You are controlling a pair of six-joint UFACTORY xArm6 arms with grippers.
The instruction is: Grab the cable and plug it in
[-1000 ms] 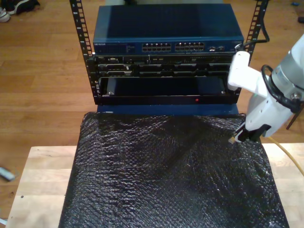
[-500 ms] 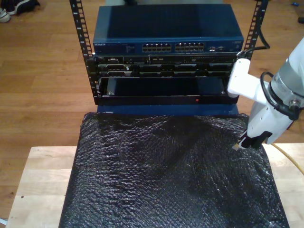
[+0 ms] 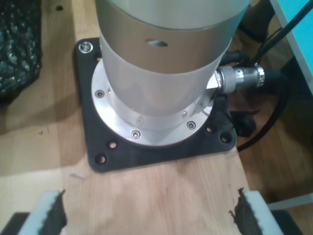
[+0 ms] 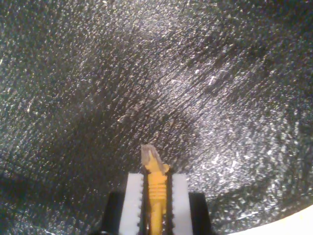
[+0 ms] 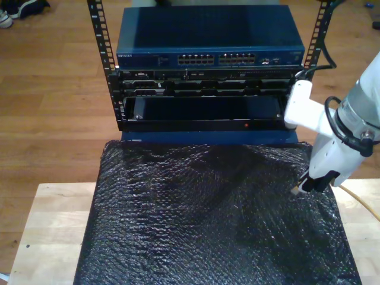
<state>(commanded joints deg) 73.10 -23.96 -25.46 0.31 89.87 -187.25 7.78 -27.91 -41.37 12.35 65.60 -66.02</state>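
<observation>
Black mat point(image 5: 208, 219) open | second gripper point(image 5: 303, 189) at mat's edge, jaws pinching cable point(image 4: 155, 188) | first gripper point(image 3: 146, 215) jaws spread

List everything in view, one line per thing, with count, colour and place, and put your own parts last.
network switch: one, blue, top of the rack, ports facing the table.
rack: one, black, beyond the table's far edge.
black mat: one, shiny textured black, covering the table's middle.
table: one, light wood, under the mat.
floor: brown wood, around the rack.
cable: one, orange-yellow with a clear plug, clamped in my second end effector above the mat.
arm base: one, silver on a black plate, bolted to the table.
my first end effector: white pads apart, empty.
my second end effector: white, at the exterior view's right.
</observation>
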